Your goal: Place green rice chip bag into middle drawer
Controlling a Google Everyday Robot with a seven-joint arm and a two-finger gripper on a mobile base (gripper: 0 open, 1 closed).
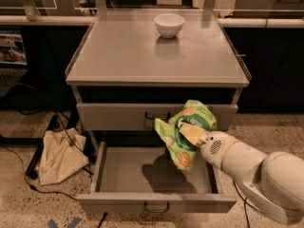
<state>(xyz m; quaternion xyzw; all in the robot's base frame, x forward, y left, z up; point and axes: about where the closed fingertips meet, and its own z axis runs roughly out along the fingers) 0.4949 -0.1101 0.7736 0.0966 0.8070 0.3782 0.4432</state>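
Grey middle drawer [128, 172] lies open under the green rice chip bag [179, 152], pinched by the gripper [189, 131] — carrying step, likely calling next for lowering inside — then release.

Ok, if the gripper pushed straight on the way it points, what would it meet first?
The gripper, over the open middle drawer, grips the green rice chip bag; beyond that, probably the closed upper drawer front, though depth is unclear.
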